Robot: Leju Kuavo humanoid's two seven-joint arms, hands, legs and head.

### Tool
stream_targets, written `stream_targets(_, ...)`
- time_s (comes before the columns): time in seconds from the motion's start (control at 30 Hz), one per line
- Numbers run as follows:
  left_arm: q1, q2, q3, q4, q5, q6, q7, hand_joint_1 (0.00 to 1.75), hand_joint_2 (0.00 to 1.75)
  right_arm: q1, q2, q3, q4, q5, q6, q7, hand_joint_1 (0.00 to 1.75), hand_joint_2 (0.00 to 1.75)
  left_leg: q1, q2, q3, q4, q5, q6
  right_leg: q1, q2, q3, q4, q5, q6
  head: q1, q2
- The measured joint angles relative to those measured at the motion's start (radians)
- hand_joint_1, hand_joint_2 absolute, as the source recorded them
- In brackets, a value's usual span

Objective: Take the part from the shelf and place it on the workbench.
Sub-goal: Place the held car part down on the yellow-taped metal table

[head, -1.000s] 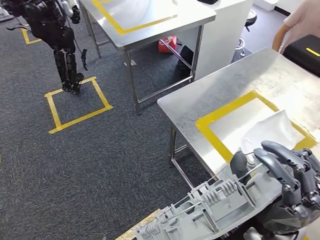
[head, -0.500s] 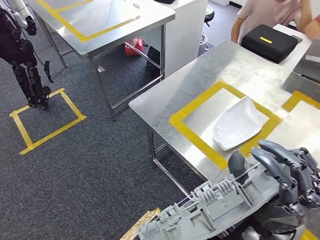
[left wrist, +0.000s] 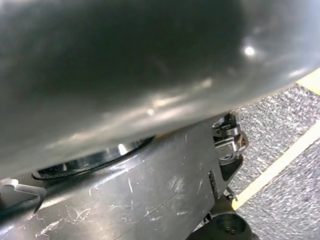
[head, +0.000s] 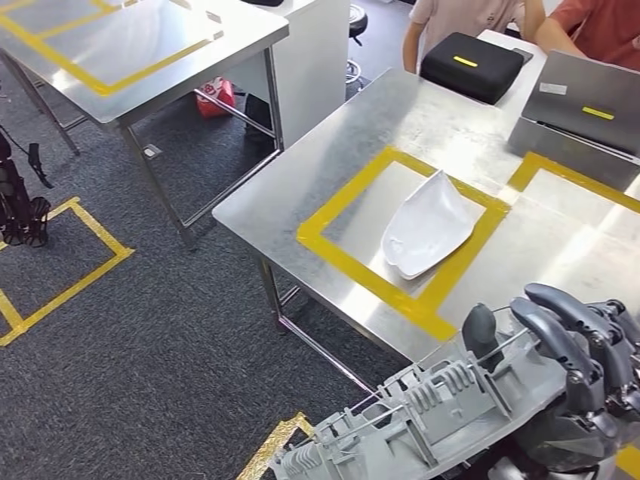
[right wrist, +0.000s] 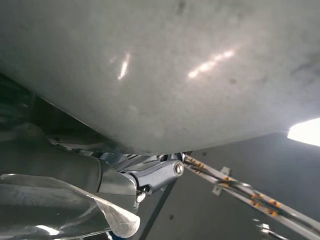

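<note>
A long grey plastic part (head: 438,410) with ribs and clips lies across the bottom of the head view. My right hand (head: 581,350) grips its right end, dark fingers curled over the top edge. The part hangs over the carpet just short of the steel workbench (head: 340,150). On the bench, a yellow tape rectangle (head: 355,265) frames a white curved shell (head: 426,225). The part's smooth grey underside (left wrist: 151,65) sits close over the left wrist camera. Its paler underside (right wrist: 170,65) spans the right wrist view.
A second steel table (head: 151,50) stands at the far left. A black case (head: 472,65) and a grey laptop (head: 589,100) lie at the bench's far side, where two people sit. Yellow floor tape (head: 75,280) marks the carpet beside another robot's black legs (head: 19,200).
The camera has turned, so the tables and floor slid left and the workbench came nearer. The part and my right hand keep their place in the picture.
</note>
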Motion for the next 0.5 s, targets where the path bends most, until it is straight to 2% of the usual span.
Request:
stream_targets(0.03,0.000,0.000,0.000,0.000,-0.001,0.000,0.000,0.00,0.00,0.001,0.000,0.000,-0.001,0.000,0.000,0.000,1.75,1.75,0.001,0.004,0.001,0.001,-0.002,-0.006,-0.001,0.010,-0.001,0.000,0.002,-0.005,0.000,0.000)
stream_targets(0.1,-0.002,0.000,0.000,0.000,-0.004,0.000,0.000,0.00,0.00,0.001,0.001,0.000,-0.003,0.002,0.000,0.000,1.75,1.75,0.006,-0.022,-0.007,0.031,-0.029,-0.017,-0.004,0.029,0.000,-0.003,0.006,-0.016,-0.002,0.000)
stream_targets(0.17,-0.001,0.000,0.000,0.000,-0.006,-0.001,0.000,0.00,0.00,0.002,0.003,0.000,-0.004,0.004,0.000,0.000,1.75,1.75,0.009,-0.068,-0.053,0.141,-0.092,-0.023,-0.006,0.048,0.002,-0.004,0.008,-0.025,-0.005,0.000)
stream_targets(0.2,0.001,0.000,0.000,0.000,-0.006,-0.001,0.000,0.00,0.00,0.004,0.003,0.000,-0.004,0.005,0.000,0.000,1.75,1.75,0.009,-0.079,-0.085,0.211,-0.122,-0.024,-0.005,0.059,0.002,-0.004,0.008,-0.028,-0.007,0.000)
stream_targets(0.23,0.004,0.000,0.000,0.000,-0.006,-0.002,0.000,0.00,0.00,0.007,0.004,0.000,-0.004,0.007,0.000,0.001,1.75,1.75,0.009,-0.085,-0.112,0.268,-0.140,-0.024,-0.005,0.071,0.002,-0.004,0.008,-0.030,-0.007,0.000)
stream_targets(0.27,0.005,0.001,0.000,0.000,-0.007,-0.002,0.000,0.00,0.00,0.012,0.005,0.001,-0.004,0.009,0.000,0.002,1.75,1.75,0.009,-0.087,-0.126,0.293,-0.138,-0.023,-0.004,0.085,0.003,-0.003,0.008,-0.030,-0.007,0.000)
stream_targets(0.3,0.006,0.001,0.000,0.000,-0.007,-0.003,0.000,0.00,0.00,0.016,0.006,0.002,-0.004,0.012,0.000,0.004,1.75,1.75,0.009,-0.090,-0.121,0.276,-0.114,-0.020,-0.003,0.100,0.004,-0.002,0.008,-0.030,-0.007,0.000)
stream_targets(0.33,0.007,0.001,0.000,0.000,-0.007,-0.003,0.000,0.00,0.00,0.019,0.007,0.003,-0.005,0.013,0.000,0.006,1.75,1.75,0.009,-0.097,-0.101,0.225,-0.075,-0.017,-0.004,0.114,0.005,-0.001,0.007,-0.030,-0.007,0.000)
stream_targets(0.37,0.007,0.001,0.000,0.000,-0.008,-0.003,0.000,0.00,0.00,0.020,0.007,0.003,-0.005,0.015,0.000,0.007,1.75,1.75,0.010,-0.116,-0.073,0.155,-0.035,-0.014,-0.004,0.127,0.005,0.000,0.007,-0.029,-0.007,0.000)
stream_targets(0.4,0.007,0.001,0.000,0.000,-0.008,-0.004,0.000,0.00,0.00,0.022,0.007,0.004,-0.006,0.015,0.000,0.007,1.75,1.75,0.013,-0.138,-0.047,0.090,-0.008,-0.010,-0.003,0.139,0.004,0.003,0.006,-0.027,-0.007,0.000)
stream_targets(0.43,0.006,0.001,0.000,0.000,-0.008,-0.004,0.000,0.00,0.00,0.024,0.007,0.004,-0.007,0.016,0.000,0.007,1.75,1.75,0.014,-0.156,-0.028,0.045,0.006,-0.008,-0.003,0.150,0.000,0.006,0.006,-0.023,-0.007,0.000)
stream_targets(0.47,0.006,0.001,0.000,0.001,-0.008,-0.004,0.000,0.00,0.00,0.026,0.008,0.004,-0.007,0.016,0.000,0.008,1.75,1.75,0.014,-0.168,-0.020,0.023,0.007,-0.007,-0.005,0.160,-0.005,0.007,0.006,-0.018,-0.007,0.000)
stream_targets(0.5,0.005,0.001,0.000,0.001,-0.008,-0.004,0.000,0.00,0.00,0.027,0.008,0.004,-0.008,0.016,0.000,0.008,1.75,1.75,0.013,-0.167,-0.018,0.017,0.003,-0.005,-0.006,0.169,-0.010,0.008,0.008,-0.011,-0.007,0.001)
